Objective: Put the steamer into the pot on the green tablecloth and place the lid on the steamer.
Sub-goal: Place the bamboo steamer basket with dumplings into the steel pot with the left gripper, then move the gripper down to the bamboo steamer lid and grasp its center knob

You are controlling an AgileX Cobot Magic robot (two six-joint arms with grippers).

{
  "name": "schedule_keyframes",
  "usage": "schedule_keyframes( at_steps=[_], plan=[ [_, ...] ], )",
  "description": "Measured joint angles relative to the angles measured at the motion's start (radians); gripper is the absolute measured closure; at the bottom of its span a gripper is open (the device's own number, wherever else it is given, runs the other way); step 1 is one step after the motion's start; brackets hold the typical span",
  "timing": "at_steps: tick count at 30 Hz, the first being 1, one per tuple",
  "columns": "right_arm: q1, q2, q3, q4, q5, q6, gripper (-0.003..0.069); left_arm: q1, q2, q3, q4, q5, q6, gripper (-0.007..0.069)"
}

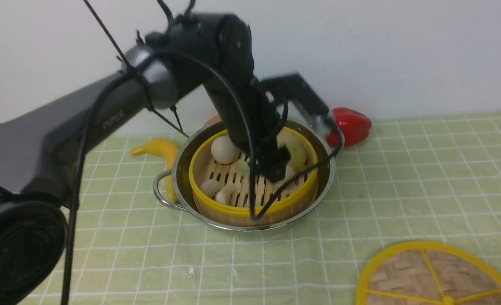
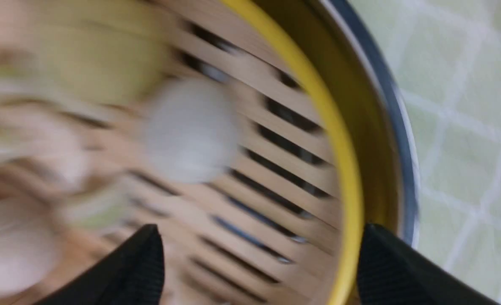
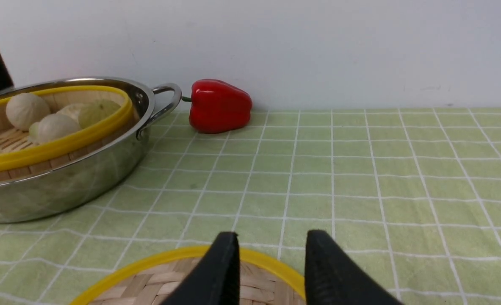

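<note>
The steamer [image 1: 216, 203], a bamboo basket with a yellow rim and pale buns [image 1: 224, 149], sits inside the shiny pot [image 1: 242, 228] on the green tablecloth [image 1: 424, 178]. My left gripper [image 1: 301, 148] hangs over the steamer's right side. In the left wrist view it [image 2: 261, 228] is wide open, its jaws either side of the steamer's yellow rim [image 2: 318, 106], beside the pot's rim [image 2: 394, 110]. The lid [image 1: 407, 275] lies flat on the cloth at the front right. My right gripper [image 3: 272, 235] is open and empty well above the table, short of the lid's far edge [image 3: 161, 284]; it is out of the front view.
A red pepper [image 1: 352, 125] lies behind the pot's right side by the wall. A yellow banana [image 1: 161, 149] lies at the pot's left, by its looped handle [image 1: 162, 197]. Bare cloth lies between the pot and the lid.
</note>
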Motion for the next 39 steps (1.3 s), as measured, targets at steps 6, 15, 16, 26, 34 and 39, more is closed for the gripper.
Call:
schedule_keyframes(
  at_steps=[6, 15, 16, 26, 34, 39],
  plan=[
    [0.000, 0.000, 0.000, 0.000, 0.000, 0.000, 0.0416, 0.000, -0.142, -0.162, 0.216, 0.004, -0.302, 0.0256],
    [0.000, 0.000, 0.000, 0.000, 0.000, 0.000, 0.0416, 0.000, -0.419, -0.182, 0.373, 0.005, -0.501, 0.0646],
    [0.000, 0.000, 0.000, 0.000, 0.000, 0.000, 0.0416, 0.000, -0.447, -0.183, 0.373, 0.006, -0.507, 0.0648],
    [0.000, 0.000, 0.000, 0.000, 0.000, 0.000, 0.0416, 0.000, -0.522, -0.184, 0.381, 0.006, -0.509, 0.0645],
    [0.000, 0.000, 0.000, 0.000, 0.000, 0.000, 0.0416, 0.035, -0.603, 0.015, 0.369, -0.002, -0.510, 0.0633],
    [0.000, 0.000, 0.000, 0.000, 0.000, 0.000, 0.0416, 0.157, -0.754, 0.324, 0.283, -0.129, -0.510, 0.0623]
  ],
)
